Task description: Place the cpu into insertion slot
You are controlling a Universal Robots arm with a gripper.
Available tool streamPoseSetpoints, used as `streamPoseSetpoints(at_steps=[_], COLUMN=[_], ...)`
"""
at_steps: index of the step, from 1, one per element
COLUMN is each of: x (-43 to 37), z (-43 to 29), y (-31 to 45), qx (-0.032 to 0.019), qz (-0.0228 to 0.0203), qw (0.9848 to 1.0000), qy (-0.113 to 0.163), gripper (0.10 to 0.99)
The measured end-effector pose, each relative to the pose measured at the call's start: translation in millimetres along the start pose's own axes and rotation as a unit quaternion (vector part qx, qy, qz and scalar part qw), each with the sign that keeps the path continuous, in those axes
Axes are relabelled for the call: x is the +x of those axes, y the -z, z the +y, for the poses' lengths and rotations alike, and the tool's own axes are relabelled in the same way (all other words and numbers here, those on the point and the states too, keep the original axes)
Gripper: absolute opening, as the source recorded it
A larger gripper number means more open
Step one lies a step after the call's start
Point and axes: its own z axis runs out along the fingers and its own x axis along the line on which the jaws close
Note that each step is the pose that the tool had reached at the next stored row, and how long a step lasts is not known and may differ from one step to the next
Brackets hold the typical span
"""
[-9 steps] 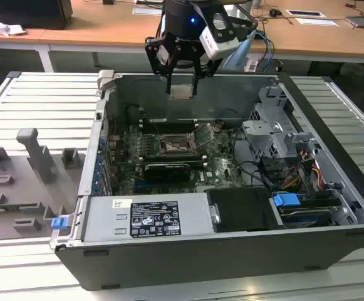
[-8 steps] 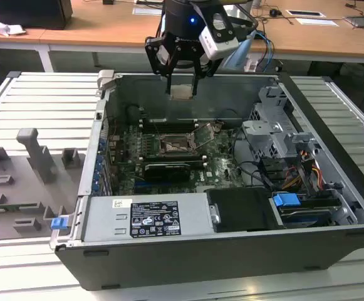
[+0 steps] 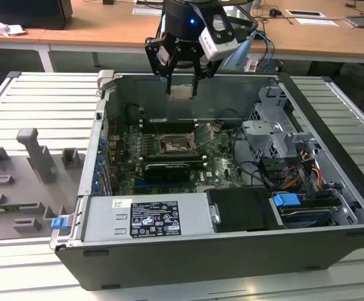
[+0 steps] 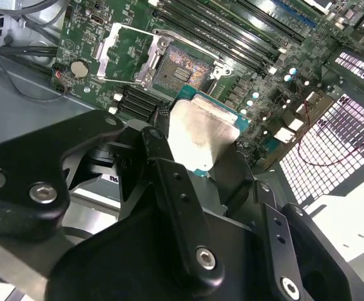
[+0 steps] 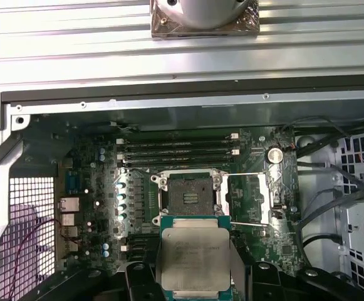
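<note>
High above the insertion slot [image 3: 175, 145], well apart from it, gripping the cpu [image 3: 181, 94] with the tool [image 3: 182, 89] closed on two opposite edges. Held roughly level over the slot, pale metal face toward both wrist views. Beside the slot, metal frame [image 4: 109, 50] swung open.

Behind the work area I see a long wooden desk [image 3: 106, 22] running across the exterior view, standing on white legs [image 3: 44, 58]. A crumpled paper [image 3: 7, 27] lies beside a dark box [image 3: 28, 12] toward the exterior view's left, and flat white sheets [image 3: 310, 17] lie toward its right. Nearer to me is a ribbed grey metal table [image 3: 44, 100], evenly lit, with grey plastic holders [image 3: 37, 157] standing on it at the exterior view's left.
</note>
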Motion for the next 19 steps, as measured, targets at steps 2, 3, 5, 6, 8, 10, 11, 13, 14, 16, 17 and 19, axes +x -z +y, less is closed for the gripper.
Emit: streamPoseSetpoints(at_steps=[2,3,5,6,8,10,11,13,14,16,17,19], x=[0.0,0.0,0.0,0.0,0.0,0.0,0.0,0.0,0.0,0.0,0.0,0.0], z=[0.0,0.0,0.0,0.0,0.0,0.0,0.0,0.0,0.0,0.0,0.0,0.0], y=[0.0,-0.1,-0.1,-0.1,-0.2,-0.2,-0.3,-0.3,-0.3,-0.4,-0.4,-0.4], qx=[0.0,0.0,0.0,0.0,-0.0001,-0.0001,-0.0001,-0.0002,-0.0002,-0.0002,-0.0002,-0.0002], qz=[-0.0001,-0.0001,-0.0001,-0.0002,-0.0003,-0.0006,-0.0007,-0.0008,-0.0008,-0.001,-0.001,-0.0011], qw=[1.0,1.0,1.0,1.0,1.0,1.0,1.0,1.0,1.0,0.9999,0.9999,0.9999], qy=[-0.001,-0.001,-0.002,-0.002,-0.003,-0.006,-0.007,-0.009,-0.009,-0.011,-0.011,-0.012], gripper=[0.529,0.529,0.529,0.529,0.529,0.529,0.529,0.529,0.529,0.529,0.529,0.529])
